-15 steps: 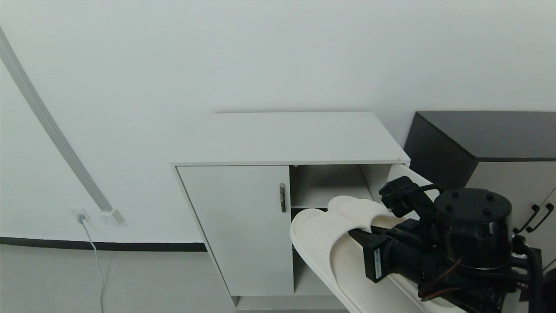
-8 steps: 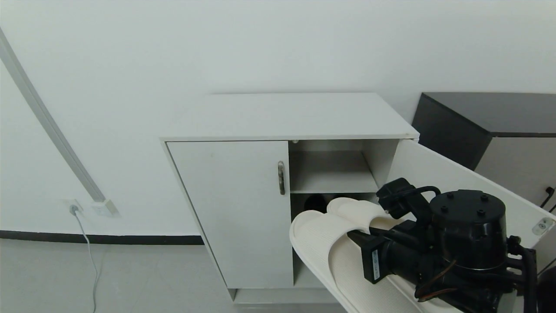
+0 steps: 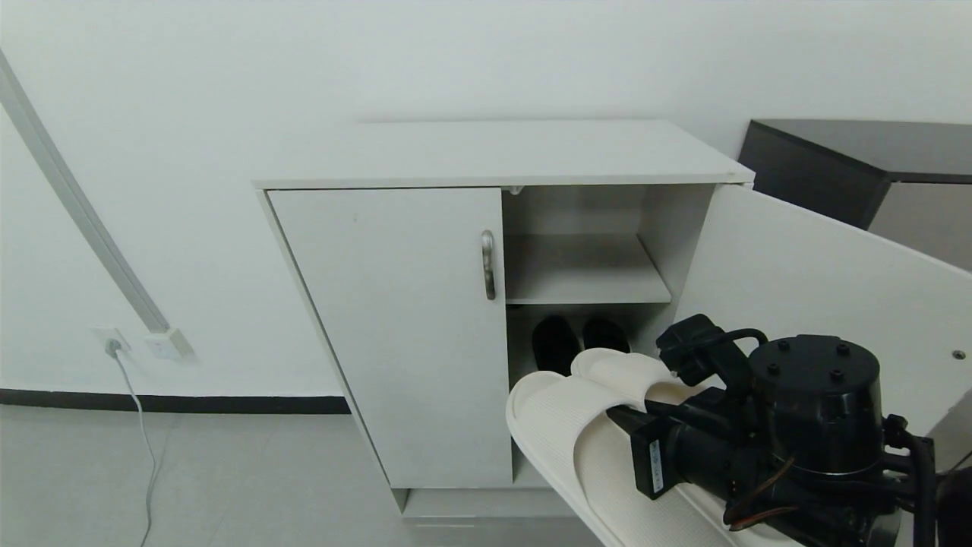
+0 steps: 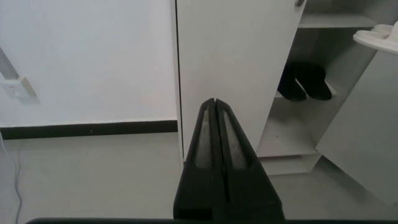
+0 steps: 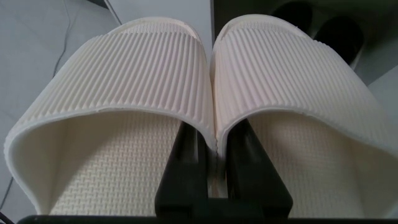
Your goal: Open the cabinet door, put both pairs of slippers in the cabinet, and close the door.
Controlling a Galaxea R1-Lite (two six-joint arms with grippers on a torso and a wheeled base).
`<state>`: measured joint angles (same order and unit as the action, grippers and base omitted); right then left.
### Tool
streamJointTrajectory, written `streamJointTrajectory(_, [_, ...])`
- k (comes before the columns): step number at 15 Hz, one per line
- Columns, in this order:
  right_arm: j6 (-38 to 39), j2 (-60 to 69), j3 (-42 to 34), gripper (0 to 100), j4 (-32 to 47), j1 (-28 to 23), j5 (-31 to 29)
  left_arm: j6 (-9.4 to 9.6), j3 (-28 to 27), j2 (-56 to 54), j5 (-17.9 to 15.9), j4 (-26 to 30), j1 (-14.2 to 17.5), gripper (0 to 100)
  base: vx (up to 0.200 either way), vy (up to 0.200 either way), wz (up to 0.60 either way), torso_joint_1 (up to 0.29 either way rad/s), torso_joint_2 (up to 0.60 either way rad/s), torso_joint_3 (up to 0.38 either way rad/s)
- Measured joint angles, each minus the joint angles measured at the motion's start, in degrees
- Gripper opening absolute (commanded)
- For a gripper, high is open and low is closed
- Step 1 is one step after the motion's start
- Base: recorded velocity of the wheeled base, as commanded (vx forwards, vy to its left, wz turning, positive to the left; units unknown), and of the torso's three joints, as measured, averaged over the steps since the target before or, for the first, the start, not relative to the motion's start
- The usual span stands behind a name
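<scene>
- Head view: white cabinet (image 3: 501,152) against the wall. Left door (image 3: 395,327) shut, metal handle (image 3: 487,264) at its inner edge. Right door (image 3: 820,289) swung wide open.
- Inside there are two shelves, the upper one bare. The black slippers (image 3: 577,342) sit side by side in the compartment under it, reaching the front edge of the lower shelf.
- The right gripper (image 3: 638,414) is in front of the open half, carrying the cream slippers (image 3: 562,425). Toes point at the opening, below upper shelf level, and the pair is outside the cabinet.
- A dark cabinet (image 3: 835,163) stands to the right. Low on the wall to the left is a wall socket (image 3: 112,343) with a cable (image 3: 140,433) hanging to the floor.
- Left wrist view: left gripper (image 4: 215,109) has its fingers pressed together with nothing between them. It is out over the floor, in front of the left door (image 4: 230,56).
- Black slippers (image 4: 305,84) show in the open half, and the cream slippers' (image 4: 379,36) edge sits higher, by the opening.
- Right wrist view: right gripper (image 5: 214,149) is clamped on the two touching inner sides of the cream slippers (image 5: 149,68), one finger in each shoe.
- Black slippers (image 5: 323,25) show beyond the toes.
</scene>
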<state>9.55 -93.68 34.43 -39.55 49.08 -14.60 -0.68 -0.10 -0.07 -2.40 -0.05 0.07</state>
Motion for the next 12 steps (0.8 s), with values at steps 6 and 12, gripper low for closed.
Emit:
streamJointTrajectory(6, [-0.05,-0.05,-0.26,0,0.02,0.12,0.02,0.00,0.00,0.00,0.05,-0.02,0.00,0,0.000,0.000,0.00,-0.059,0.45,0.380])
streamJointTrajectory(12, [-0.05,-0.09,-0.33,0,0.02,0.20,0.00,0.00,0.02,0.00,-0.02,-0.05,0.00,0,0.000,0.000,0.00,-0.001,0.17,0.160])
